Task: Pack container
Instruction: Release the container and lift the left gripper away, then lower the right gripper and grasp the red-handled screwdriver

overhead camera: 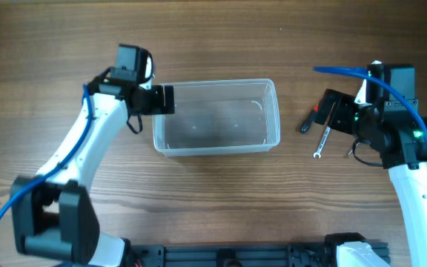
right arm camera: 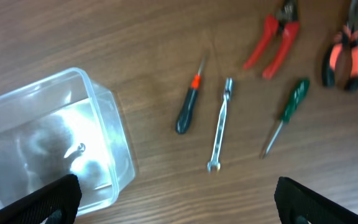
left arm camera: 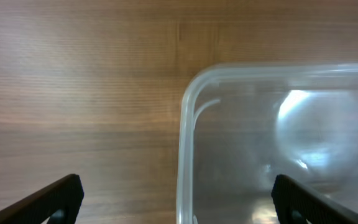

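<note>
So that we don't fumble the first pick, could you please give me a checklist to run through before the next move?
1. Container upright and empty: ok.
2. Left gripper gripping it: not ok, open at its left end.
3. Right gripper open: ok.
4. Wrench lying clear of black-handled screwdriver and green screwdriver: ok.
5. Right gripper's height above the wrench: cannot tell.

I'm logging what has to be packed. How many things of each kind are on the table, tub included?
screwdrivers: 2 (black-handled screwdriver, green-handled screwdriver)
wrench: 1
pliers: 2 (red-handled pliers, orange-and-black pliers)
container: 1
Total: 6
</note>
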Robot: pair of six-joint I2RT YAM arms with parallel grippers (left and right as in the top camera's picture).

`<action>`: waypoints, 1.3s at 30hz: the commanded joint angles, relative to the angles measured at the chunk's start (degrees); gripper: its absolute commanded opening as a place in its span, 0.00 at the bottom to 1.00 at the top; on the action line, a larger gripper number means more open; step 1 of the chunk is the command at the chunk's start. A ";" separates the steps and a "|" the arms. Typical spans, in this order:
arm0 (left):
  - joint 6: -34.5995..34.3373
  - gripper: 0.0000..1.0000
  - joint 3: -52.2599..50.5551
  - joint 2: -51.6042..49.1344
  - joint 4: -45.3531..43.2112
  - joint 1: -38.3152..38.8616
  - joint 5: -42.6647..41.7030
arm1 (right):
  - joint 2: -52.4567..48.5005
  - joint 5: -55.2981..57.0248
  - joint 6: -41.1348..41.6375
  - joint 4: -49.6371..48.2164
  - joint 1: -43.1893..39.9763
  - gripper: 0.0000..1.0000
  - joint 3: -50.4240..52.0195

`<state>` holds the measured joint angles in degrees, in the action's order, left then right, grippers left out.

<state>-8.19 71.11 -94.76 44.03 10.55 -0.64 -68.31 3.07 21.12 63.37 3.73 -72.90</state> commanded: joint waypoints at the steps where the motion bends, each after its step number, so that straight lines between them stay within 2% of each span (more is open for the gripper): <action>1: -0.94 1.00 7.63 9.22 5.46 -0.22 6.10 | 0.13 0.98 11.72 0.76 0.17 1.00 -0.72; 3: -3.45 1.00 8.57 13.70 7.74 -1.73 8.07 | -1.18 1.46 19.78 0.59 -0.24 1.00 -0.76; 5: -7.82 1.00 8.57 17.94 9.88 -4.96 8.00 | -6.19 0.59 22.99 -1.31 -1.11 1.00 -0.74; 9: -8.98 1.00 8.57 21.07 14.43 -10.23 7.78 | -21.75 -2.86 22.38 -7.23 -1.44 1.00 -0.76; 11: -8.98 1.00 8.57 20.79 16.13 -10.91 7.80 | -28.17 -5.86 18.86 -12.04 -1.51 1.00 -0.76; 18: -8.81 1.00 8.57 20.46 16.70 -11.08 7.80 | -40.87 -8.79 17.84 -17.35 -4.59 1.00 -0.76; 22: -9.14 1.00 8.57 20.46 17.29 -11.08 7.78 | -42.53 -9.53 17.59 -18.82 -7.15 0.99 -0.76; 37: -10.75 1.00 8.57 20.46 17.33 -11.08 7.80 | -47.41 -9.09 11.50 -19.67 -6.23 0.98 -0.63; 39: -10.73 1.00 8.57 20.46 17.35 -11.08 7.78 | -48.13 -9.07 10.34 -20.09 -5.25 0.95 -0.63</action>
<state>-17.98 79.24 -74.04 61.34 -0.14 6.61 -113.32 -5.37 34.22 44.07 -3.03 -73.45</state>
